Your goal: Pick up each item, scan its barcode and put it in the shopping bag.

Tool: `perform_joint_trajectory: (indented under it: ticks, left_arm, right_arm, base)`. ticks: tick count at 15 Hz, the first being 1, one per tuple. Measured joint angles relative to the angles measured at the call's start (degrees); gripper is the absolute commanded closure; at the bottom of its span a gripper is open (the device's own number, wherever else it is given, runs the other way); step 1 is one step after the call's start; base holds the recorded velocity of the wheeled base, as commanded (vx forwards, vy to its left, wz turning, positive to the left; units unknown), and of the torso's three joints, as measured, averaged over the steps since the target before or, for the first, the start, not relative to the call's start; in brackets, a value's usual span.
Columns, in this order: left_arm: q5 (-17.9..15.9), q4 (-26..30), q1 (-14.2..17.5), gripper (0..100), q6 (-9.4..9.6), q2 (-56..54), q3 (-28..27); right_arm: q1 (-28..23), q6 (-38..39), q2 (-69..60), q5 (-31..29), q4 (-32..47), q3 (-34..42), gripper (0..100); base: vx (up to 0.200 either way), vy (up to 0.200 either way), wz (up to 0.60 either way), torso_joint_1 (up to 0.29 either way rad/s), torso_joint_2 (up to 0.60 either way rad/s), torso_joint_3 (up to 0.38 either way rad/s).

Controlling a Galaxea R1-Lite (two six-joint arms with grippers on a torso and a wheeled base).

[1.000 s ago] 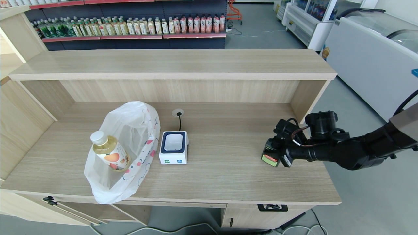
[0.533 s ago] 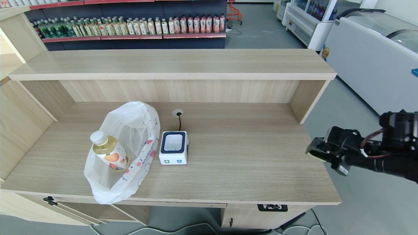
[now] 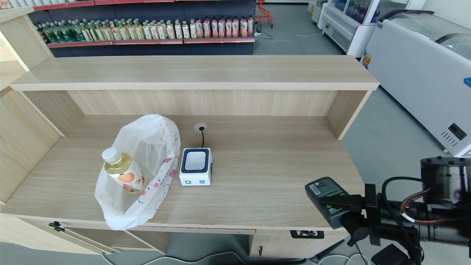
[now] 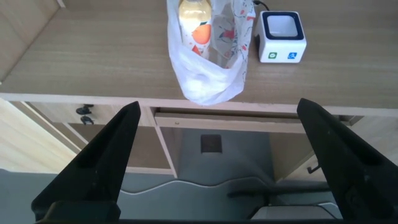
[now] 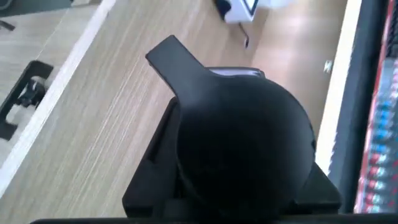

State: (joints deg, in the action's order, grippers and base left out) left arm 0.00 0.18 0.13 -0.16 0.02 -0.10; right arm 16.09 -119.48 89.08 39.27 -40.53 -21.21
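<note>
Left of centre in the head view, the shopping bag (image 3: 156,138) lies on the bench (image 3: 265,173), white plastic with a red and dark pattern, its mouth gaping toward the camera. Inside it is one bottle (image 3: 123,171) with a white cap, pale yellow drink and an orange-printed label, leaning back against the bag's wall. Just beside the bag, on its right side in the frame, stands the white scanner (image 3: 196,166) with a dark-framed window facing up. Its black cable (image 3: 202,138) runs to a round hole (image 3: 200,127) in the bench behind it.

At the lower right of the frame, the right jaws are closed on a dark pump bottle (image 3: 325,197), held over the bench's front right corner with a white barcode label turned upward.

In the left wrist view, the left jaws stand wide apart with nothing between them, in front of the bench, with the bag (image 4: 205,87) and scanner (image 4: 283,37) beyond.
</note>
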Motion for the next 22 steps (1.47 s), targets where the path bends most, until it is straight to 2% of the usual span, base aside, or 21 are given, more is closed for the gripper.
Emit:
perform_joint_trajectory:
  ticks: [3,6,9,12,16,20,22]
  left_arm:
    - [0.0,0.0,0.0,0,0.0,0.0,0.0]
    - [0.0,0.0,0.0,0,0.02,0.0,0.0]
    - [0.0,0.0,0.0,0,0.0,0.0,0.0]
    - [0.0,0.0,0.0,0,0.0,0.0,0.0]
    - [0.0,0.0,0.0,0,0.0,0.0,0.0]
    - [0.0,0.0,0.0,0,0.0,0.0,0.0]
    - [0.0,0.0,0.0,0,0.0,0.0,0.0]
  right_arm:
    - [10.3,-14.6,3.3,0.6,0.4,-0.1,100]
    - [17.1,-22.2,7.1,3.0,-1.9,-1.9,100]
    - [18.4,-24.0,11.0,5.7,-7.9,-3.6,100]
    - [18.6,-24.1,13.8,11.0,-11.2,-4.2,100]
    - [18.7,-23.7,14.6,14.2,-22.5,-4.4,100]
    - [18.7,-23.8,14.8,16.4,-23.2,-4.4,100]
    - [18.1,-23.9,14.8,19.5,-22.9,-4.4,100]
  base:
    - [0.0,0.0,0.0,0.0,0.0,0.0]
    - [0.0,0.0,0.0,0.0,0.0,0.0]
    - [0.0,0.0,0.0,0.0,0.0,0.0]
    - [0.0,0.0,0.0,0.0,0.0,0.0]
    - [0.0,0.0,0.0,0.0,0.0,0.0]
    - [0.0,0.0,0.0,0.0,0.0,0.0]
    - [0.0,0.0,0.0,0.0,0.0,0.0]
